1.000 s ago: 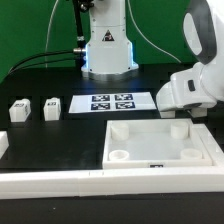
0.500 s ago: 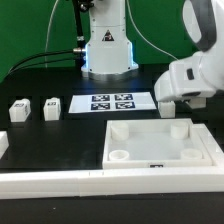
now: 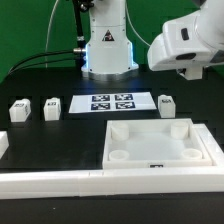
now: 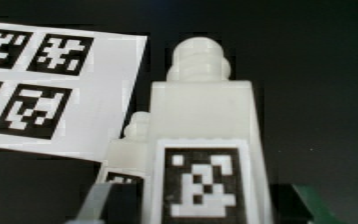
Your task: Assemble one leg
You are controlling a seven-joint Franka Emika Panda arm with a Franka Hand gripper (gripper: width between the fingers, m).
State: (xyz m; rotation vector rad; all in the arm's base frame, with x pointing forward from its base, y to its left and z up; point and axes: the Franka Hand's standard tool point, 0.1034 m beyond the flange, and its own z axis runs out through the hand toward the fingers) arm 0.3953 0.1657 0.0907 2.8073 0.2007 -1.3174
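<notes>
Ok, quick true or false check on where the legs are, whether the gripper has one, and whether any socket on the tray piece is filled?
1. A leg stands on the table just to the exterior view's right of the marker board. True.
2. The gripper is holding that leg. False: the leg stands free, and the gripper hangs above it, clear of it.
3. Two more legs stand side by side to the exterior view's left of the marker board. True.
4. A leg is seated in a corner socket of the tray piece. False: all four sockets are empty.
</notes>
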